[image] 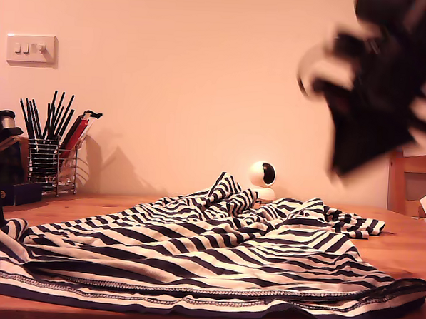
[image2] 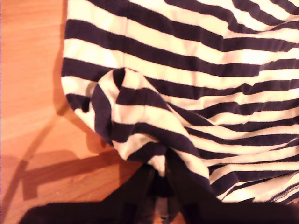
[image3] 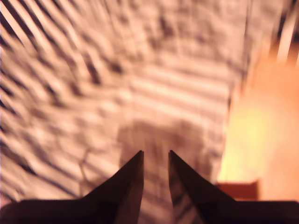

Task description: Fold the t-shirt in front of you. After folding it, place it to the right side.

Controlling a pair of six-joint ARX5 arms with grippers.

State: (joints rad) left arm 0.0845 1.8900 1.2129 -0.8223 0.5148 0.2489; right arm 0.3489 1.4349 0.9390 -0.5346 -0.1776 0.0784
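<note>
My first gripper (image2: 161,184): dark jaws clamped on a raised fold at the corner of the t-shirt (image2: 187,93), low over the table (image2: 32,93).

My second gripper (image3: 155,161): two dark pointed fingers (image3: 128,179), a narrow gap between them, nothing held; it hangs clear above the striped cloth, and its view is motion-blurred. In the exterior view it shows as a dark blur (image: 378,82) high at the exterior view's right.

T-shirt (image: 193,262): soft knit, narrow dark navy and white stripes, stitched hem along the near edge; lies spread and rumpled across the table's middle, bunched into ridges toward the wall.

Table (image: 401,244): wood, orange-brown grain.

Wire holder (image: 52,167): metal mesh, upright dark pencils, at the exterior view's left.

Small white round camera (image: 262,178): behind the shirt.
</note>
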